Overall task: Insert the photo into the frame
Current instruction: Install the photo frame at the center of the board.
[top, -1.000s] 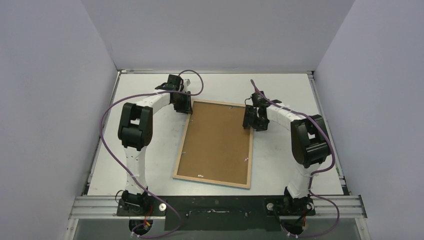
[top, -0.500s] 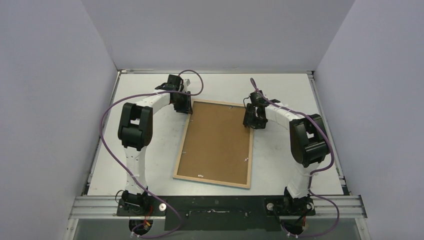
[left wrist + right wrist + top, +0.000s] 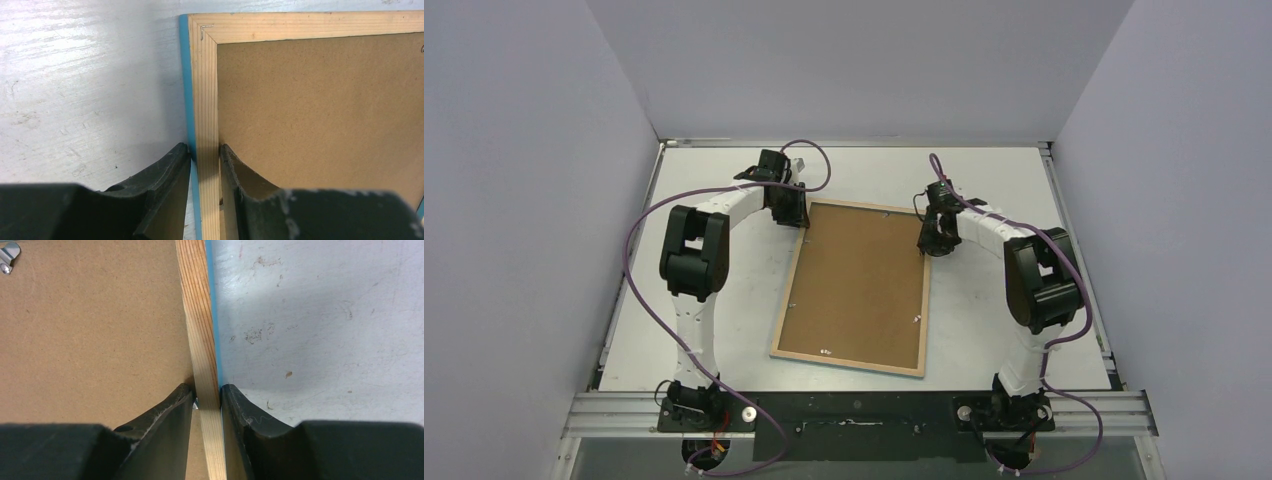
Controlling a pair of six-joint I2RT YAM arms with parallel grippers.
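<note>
The frame [image 3: 790, 290] lies face down on the white table, its light wood back up and a thin blue edge [image 3: 185, 75] showing at the side. A plain brown backing board [image 3: 859, 285] fills it. The photo is hidden. My left gripper [image 3: 796, 215] is at the far left corner, and in the left wrist view the left gripper [image 3: 205, 150] is shut on the frame's wooden rail [image 3: 204, 90]. My right gripper [image 3: 927, 240] is at the far right side. The right wrist view shows this gripper [image 3: 206, 390] shut on the opposite rail [image 3: 197, 315].
A small metal tab [image 3: 7, 260] sits on the backing board near the far right corner. Grey walls close in the table [image 3: 1004, 180] on three sides. Purple cables [image 3: 639, 230] loop from both arms. A metal rail [image 3: 854, 405] runs along the near edge.
My right gripper has moved slightly onto the frame's right rail and its fingers have shut on it. The left gripper and the frame have not moved.
</note>
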